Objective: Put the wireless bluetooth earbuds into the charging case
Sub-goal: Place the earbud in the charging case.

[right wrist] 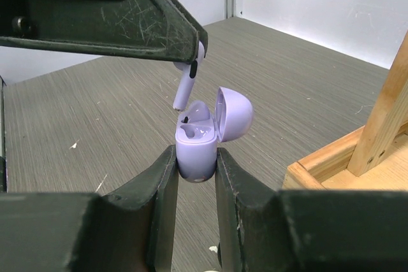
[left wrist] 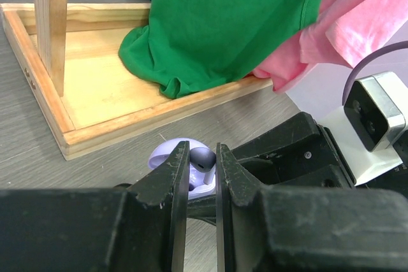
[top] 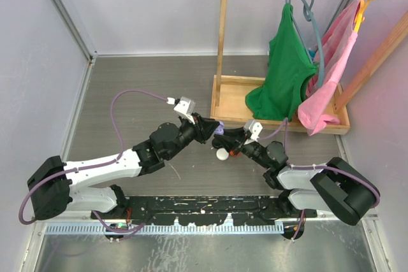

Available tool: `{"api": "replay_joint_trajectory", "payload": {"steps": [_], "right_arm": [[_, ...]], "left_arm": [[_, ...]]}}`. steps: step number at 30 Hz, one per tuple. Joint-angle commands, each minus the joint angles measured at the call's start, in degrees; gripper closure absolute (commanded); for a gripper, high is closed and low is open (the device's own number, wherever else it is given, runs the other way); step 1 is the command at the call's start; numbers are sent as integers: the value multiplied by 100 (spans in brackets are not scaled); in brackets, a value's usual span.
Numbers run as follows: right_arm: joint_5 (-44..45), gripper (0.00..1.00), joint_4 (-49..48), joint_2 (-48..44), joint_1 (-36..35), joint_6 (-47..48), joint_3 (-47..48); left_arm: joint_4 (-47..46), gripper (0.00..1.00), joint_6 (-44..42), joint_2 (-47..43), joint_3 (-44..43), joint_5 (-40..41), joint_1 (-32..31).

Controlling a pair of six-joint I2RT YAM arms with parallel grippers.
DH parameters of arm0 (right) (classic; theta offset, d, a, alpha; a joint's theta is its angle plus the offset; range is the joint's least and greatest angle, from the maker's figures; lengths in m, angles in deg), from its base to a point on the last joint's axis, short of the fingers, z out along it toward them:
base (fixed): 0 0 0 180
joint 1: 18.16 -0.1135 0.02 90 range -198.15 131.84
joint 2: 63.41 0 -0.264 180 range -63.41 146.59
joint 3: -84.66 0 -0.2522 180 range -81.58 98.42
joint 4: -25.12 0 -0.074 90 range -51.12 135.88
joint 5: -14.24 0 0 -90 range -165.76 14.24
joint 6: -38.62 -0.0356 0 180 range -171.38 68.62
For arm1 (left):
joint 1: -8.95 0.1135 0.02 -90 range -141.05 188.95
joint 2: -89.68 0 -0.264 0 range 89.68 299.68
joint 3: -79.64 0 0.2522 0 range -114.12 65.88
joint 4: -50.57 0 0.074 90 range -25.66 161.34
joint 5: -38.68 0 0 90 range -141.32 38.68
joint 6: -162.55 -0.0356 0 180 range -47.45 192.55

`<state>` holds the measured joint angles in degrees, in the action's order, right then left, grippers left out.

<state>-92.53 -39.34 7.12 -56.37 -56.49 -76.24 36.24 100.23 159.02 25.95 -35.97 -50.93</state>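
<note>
Two arms meet over the middle of the grey tabletop [top: 146,81], their fingertips nearly touching. The left pincer [left wrist: 201,151] is closed to a narrow slit on a lilac earbud [right wrist: 187,81], gripping it by the rounded head so that the stem hangs down at a slant. The right pincer [right wrist: 194,164] is clamped on the lower body of a lilac charging case [right wrist: 196,148], one finger on each side. It holds the case upright with its domed lid swung open to the right in the right wrist view.

The earbud is not seated. Its stem tip sits just above the case's open top and slightly to the left of it in that view, and whether it touches the rim cannot be told. A rounded lilac shape shows inside the case, but whether it is a second bud is unclear.

Beneath the two pincers, a small white round object [top: 221,154] lies on the tabletop. Behind them stands a wooden rack [top: 233,103] with a tray base, and a green garment [top: 284,74] and a pink garment [top: 331,74] hang on it from hangers.
</note>
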Motion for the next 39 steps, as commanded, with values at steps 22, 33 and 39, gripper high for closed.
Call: {"api": "replay_joint_trajectory", "payload": {"steps": [22, 33, 39], "right_arm": [[52, 95, -625, -117, -20, -88, -16], [102, 95, -625, -175, -26, -83, -33], [119, 95, -645, -183, -25, -91, -46]], "left_arm": [[-611, 83, -762, 189, 20, 551, -252], [-592, 83, -856, 142, 87, 726, -348], [-508, 83, -834, 150, 116, 854, -421]]}}
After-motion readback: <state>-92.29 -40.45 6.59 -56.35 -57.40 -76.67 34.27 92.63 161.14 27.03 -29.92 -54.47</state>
